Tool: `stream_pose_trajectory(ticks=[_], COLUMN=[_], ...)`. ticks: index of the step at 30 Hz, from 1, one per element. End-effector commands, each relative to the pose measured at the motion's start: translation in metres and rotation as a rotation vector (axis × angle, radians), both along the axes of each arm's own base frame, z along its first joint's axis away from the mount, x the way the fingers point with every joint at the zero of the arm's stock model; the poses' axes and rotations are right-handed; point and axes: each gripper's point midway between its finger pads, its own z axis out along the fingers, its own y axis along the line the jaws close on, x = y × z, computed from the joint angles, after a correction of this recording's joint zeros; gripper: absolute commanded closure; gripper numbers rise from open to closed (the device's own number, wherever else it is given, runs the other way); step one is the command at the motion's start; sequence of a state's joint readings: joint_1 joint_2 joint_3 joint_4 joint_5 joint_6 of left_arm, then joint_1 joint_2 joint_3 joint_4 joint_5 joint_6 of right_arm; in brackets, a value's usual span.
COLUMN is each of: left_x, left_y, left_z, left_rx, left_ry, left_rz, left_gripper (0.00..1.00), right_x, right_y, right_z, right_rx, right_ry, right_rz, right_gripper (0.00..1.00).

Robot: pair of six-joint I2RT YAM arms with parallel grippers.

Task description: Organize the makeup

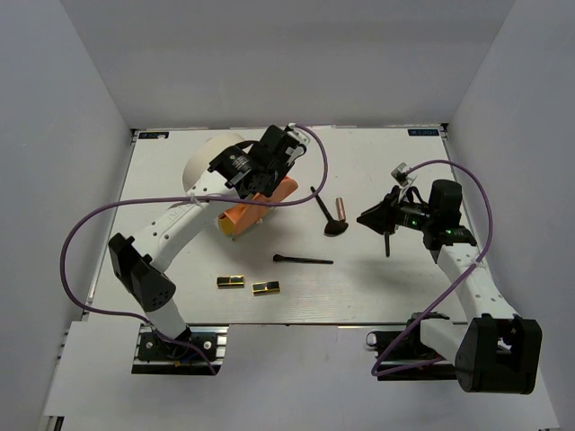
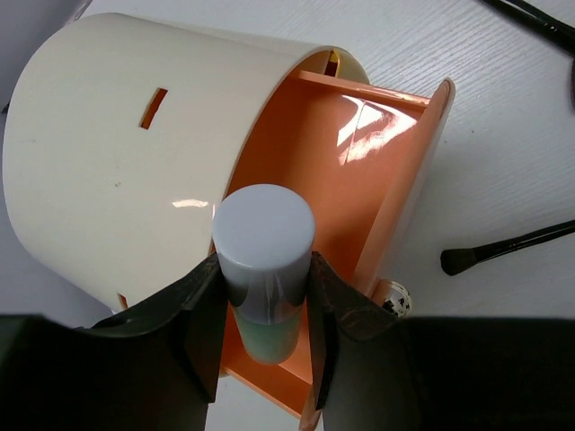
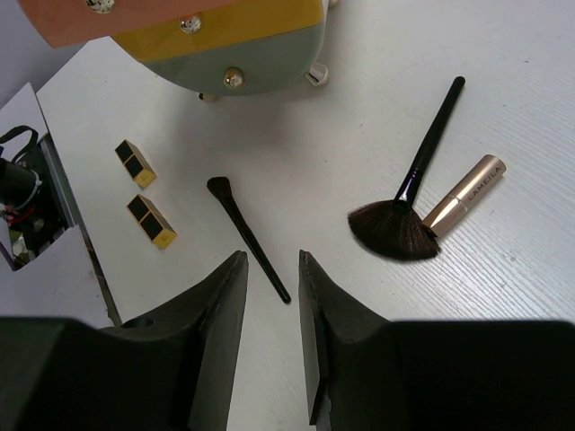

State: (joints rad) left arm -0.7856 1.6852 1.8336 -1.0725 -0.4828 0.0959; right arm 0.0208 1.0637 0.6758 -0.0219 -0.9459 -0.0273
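Left end effector was clenched on the pale-capped tube, holding it over the open orange drawer of the cream cylinder. Released off-centre, the tube could strike the drawer's rim and roll out onto the counter. Right end effector hung released and empty, away from the cylinder, above the fan brush, lipstick, slim brush and gold-and-black cases.

"LAMEILA" on rose-gold lipstick
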Motion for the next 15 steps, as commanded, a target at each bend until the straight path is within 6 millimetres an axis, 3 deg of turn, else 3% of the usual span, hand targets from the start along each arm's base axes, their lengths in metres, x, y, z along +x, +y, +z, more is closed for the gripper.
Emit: stream_pose_trajectory(ticks=[1,7,8,12,15], left_x=[0.002,0.007,0.007,0.009,0.011], left_y=[0.002,0.002,0.002,0.002,0.001], left_z=[0.015,0.019,0.021,0.028,0.039], left_rx=[-0.030,-0.031,-0.032,-0.041,-0.061], left_ry=[-0.040,-0.060,-0.064,-0.083,-0.106], left_rz=[0.020,0.037,0.037,0.042,0.045], left_gripper=[0.81,0.48,0.38,0.27,0.26], right_x=[0.001,0.001,0.002,0.002,0.003], right_y=[0.001,0.001,0.000,0.001,0.001], right_z=[0.008,0.006,0.005,0.006,0.006], right_rx=[0.016,0.015,0.014,0.015,0.016], right_ry=[-0.036,-0.034,-0.031,-0.036,-0.036], right_rz=[0.010,0.010,0.006,0.010,0.012], right_gripper=[0.64,0.64,0.64,0.64,0.64])
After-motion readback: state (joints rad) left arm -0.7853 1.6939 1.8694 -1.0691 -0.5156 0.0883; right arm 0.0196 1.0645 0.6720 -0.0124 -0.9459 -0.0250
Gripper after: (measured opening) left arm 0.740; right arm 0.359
